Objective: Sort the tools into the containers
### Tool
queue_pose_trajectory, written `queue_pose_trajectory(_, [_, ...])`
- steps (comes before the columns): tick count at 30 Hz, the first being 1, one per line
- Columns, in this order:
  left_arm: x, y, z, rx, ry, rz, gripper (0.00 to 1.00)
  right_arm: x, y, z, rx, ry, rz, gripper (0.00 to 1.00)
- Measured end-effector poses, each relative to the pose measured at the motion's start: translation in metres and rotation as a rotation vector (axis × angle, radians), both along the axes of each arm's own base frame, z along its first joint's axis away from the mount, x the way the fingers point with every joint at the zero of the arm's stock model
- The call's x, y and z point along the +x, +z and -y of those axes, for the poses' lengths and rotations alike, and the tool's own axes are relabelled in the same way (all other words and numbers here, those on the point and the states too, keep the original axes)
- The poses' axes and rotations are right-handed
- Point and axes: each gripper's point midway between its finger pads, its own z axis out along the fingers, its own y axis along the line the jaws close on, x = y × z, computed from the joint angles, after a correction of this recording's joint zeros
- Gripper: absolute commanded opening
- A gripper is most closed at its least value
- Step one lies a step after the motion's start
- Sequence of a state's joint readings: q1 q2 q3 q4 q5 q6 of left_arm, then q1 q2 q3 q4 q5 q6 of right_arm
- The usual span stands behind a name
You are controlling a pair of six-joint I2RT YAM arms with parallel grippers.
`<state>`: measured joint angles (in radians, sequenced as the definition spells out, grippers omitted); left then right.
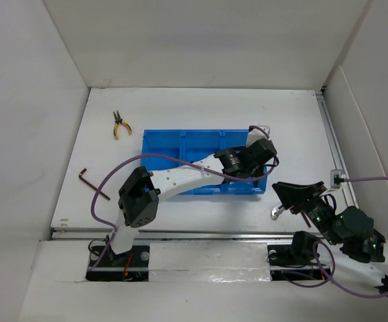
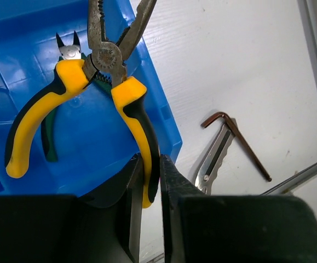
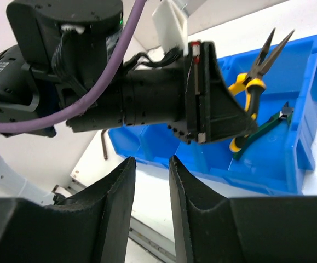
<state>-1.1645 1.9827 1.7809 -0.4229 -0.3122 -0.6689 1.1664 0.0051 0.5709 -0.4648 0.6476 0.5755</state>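
Starting overhead, one blue tray (image 1: 180,144) of three compartments is seen; small yellow pliers (image 1: 118,125) and a hex key (image 1: 86,178) lie on the table (image 1: 180,107). At the left wrist, yellow-handled pliers (image 2: 108,57) are clamped by one handle in the left gripper (image 2: 151,164) above green-handled cutters (image 2: 69,51) in the tray; a second hex key (image 2: 240,143) and one silver piece (image 2: 215,156) lie outside. From the right wrist, the right gripper (image 3: 151,164) is shown parted, empty.

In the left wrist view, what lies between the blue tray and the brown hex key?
A silver metal piece lies on the table there, nearer the hex key than the blue tray. The left wrist view shows it.
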Motion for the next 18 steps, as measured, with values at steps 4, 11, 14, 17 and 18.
queue_pose_trajectory(4, [0.008, 0.006, 0.005, -0.048, 0.031, 0.007, 0.0, -0.001, 0.0, -0.002, 0.0, 0.013, -0.001, 0.36])
queue_pose_trajectory(11, [0.02, 0.002, 0.004, -0.089, 0.083, 0.009, 0.0, -0.002, -0.001, -0.002, -0.001, 0.016, -0.004, 0.36])
queue_pose_trajectory(14, [0.021, -0.007, -0.001, -0.076, 0.103, 0.003, 0.0, -0.002, -0.002, -0.002, -0.002, 0.016, -0.006, 0.36])
queue_pose_trajectory(17, [0.027, -0.011, -0.005, -0.075, 0.132, 0.007, 0.0, -0.002, -0.002, -0.002, -0.002, 0.016, -0.006, 0.36])
queue_pose_trajectory(18, [0.03, -0.012, -0.006, -0.079, 0.142, 0.009, 0.0, -0.002, -0.002, -0.002, -0.002, 0.016, -0.006, 0.36])
